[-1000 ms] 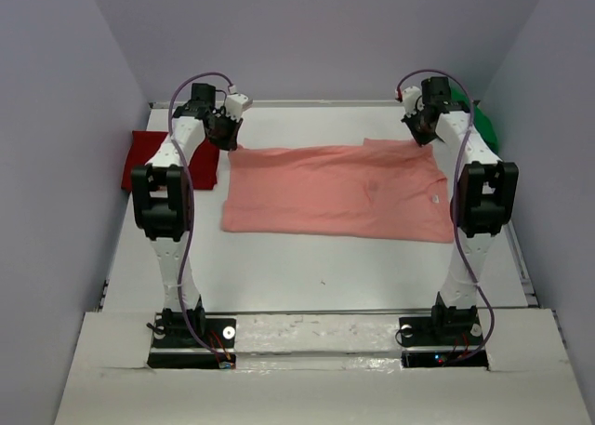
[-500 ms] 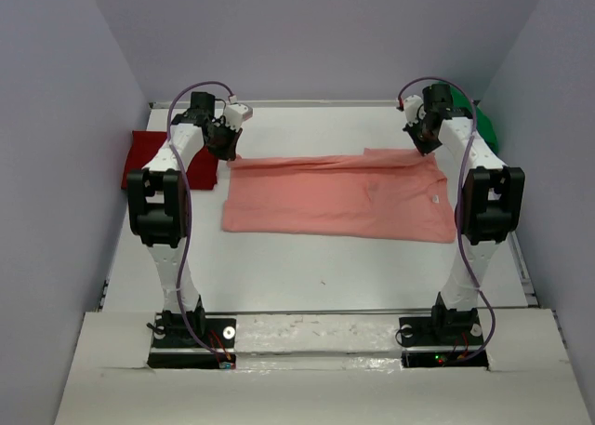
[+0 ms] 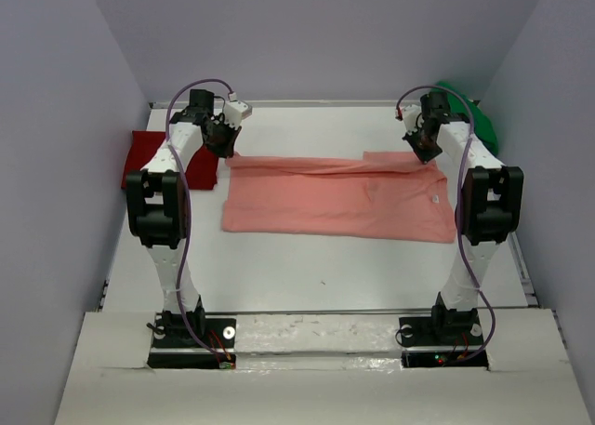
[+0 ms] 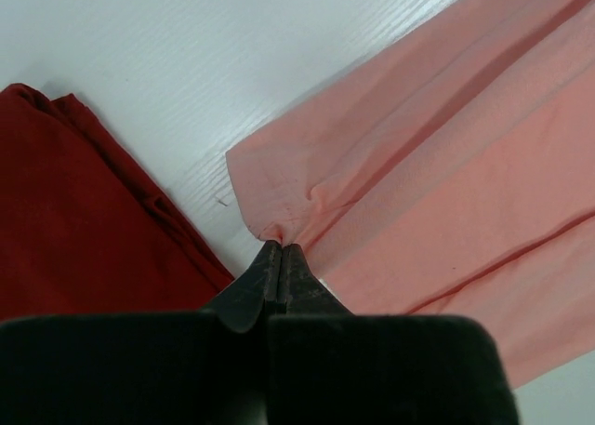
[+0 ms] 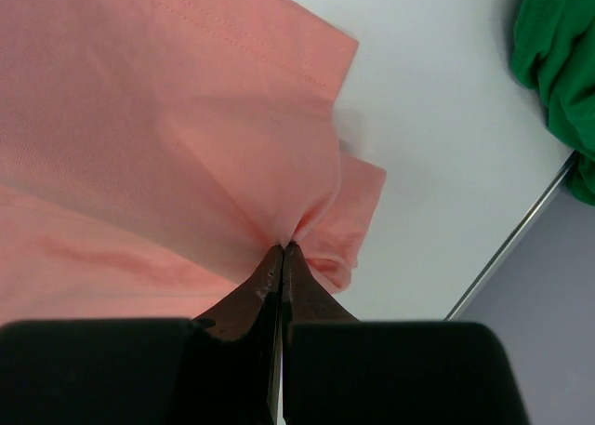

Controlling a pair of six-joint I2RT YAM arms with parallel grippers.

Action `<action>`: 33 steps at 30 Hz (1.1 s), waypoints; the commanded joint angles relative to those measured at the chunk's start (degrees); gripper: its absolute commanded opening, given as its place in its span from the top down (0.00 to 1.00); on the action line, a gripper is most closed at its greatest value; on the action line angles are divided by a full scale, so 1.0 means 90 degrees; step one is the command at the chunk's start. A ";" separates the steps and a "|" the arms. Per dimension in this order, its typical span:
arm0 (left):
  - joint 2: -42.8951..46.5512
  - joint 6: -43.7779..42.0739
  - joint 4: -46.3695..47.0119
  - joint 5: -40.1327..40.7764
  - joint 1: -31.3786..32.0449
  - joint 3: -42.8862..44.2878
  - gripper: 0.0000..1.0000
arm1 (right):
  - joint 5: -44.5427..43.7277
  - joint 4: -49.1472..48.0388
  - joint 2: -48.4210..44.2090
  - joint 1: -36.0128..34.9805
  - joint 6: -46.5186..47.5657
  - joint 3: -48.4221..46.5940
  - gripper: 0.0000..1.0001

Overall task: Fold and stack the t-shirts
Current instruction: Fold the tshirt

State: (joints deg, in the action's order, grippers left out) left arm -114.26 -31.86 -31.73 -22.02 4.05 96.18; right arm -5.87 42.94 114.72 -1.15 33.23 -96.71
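Observation:
The salmon-pink t-shirt (image 3: pixel 335 197) lies spread across the middle of the table, its far edge lifted into a fold. My left gripper (image 3: pixel 226 151) is shut on its far left corner; the left wrist view shows the salmon-pink t-shirt (image 4: pixel 446 155) puckered at my left gripper (image 4: pixel 280 248). My right gripper (image 3: pixel 429 157) is shut on the far right edge, where the salmon-pink t-shirt (image 5: pixel 167 118) bunches into my right gripper (image 5: pixel 284 248). The deep red t-shirt (image 3: pixel 149 155) lies at the table's left edge, close to the pinched corner. The green t-shirt (image 3: pixel 479 118) sits at the far right corner.
The white table (image 3: pixel 316 267) is walled by grey panels on the left, back and right. Its right edge has a metal rail (image 5: pixel 516 230). The deep red t-shirt (image 4: pixel 84 220) lies right beside the left fingers, and the green t-shirt (image 5: pixel 558 62) lies beyond the right fingers.
Both grippers have moved toward the near side with the shirt's far edge, folding a strip of it over the rest. The far edge now lies closer to the middle.

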 commanded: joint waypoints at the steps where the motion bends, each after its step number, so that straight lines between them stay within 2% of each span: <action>1: 0.0391 -0.0181 -0.0118 0.0210 -0.0050 0.0309 1.00 | -0.0237 -0.0083 -0.0295 0.0059 0.0077 0.0061 1.00; 24: 0.0449 -0.0454 -0.0147 0.0416 -0.0148 0.0290 1.00 | -0.0276 0.0267 -0.0373 0.0059 0.0067 0.0267 1.00; 33: 0.0615 -0.0562 -0.0127 0.0377 -0.0167 -0.0061 1.00 | -0.0247 0.0454 -0.0471 0.0059 0.0028 0.0383 1.00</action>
State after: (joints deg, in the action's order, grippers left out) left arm -113.65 -35.20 -32.16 -19.53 3.60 96.57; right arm -7.01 45.08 114.06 -1.15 33.61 -94.04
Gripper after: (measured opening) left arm 0.014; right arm 0.010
